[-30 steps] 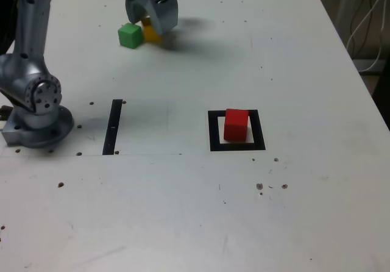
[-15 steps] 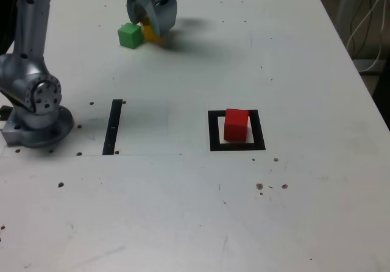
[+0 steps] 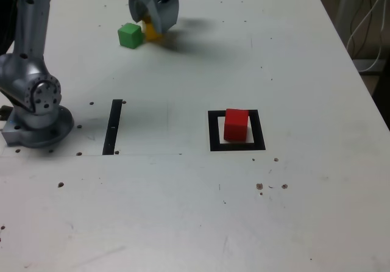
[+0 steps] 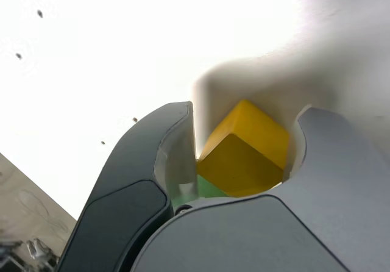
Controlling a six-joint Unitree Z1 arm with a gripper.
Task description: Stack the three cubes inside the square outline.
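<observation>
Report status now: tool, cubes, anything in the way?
Tool shut on yellow cube. Green cube close beside it. Red cube in square outline. Nothing blocking.

The exterior view was evenly and brightly lit but soft in detail; the claw (image 3: 153,17) cast a diffuse shadow across the counter (image 3: 201,217) toward that view's right. The wrist view was badly overexposed, the counter glaring white, nearby claw parts blurred.

Lab: drilled white table (image 3: 183,223), bolted arm base (image 3: 36,125).
</observation>
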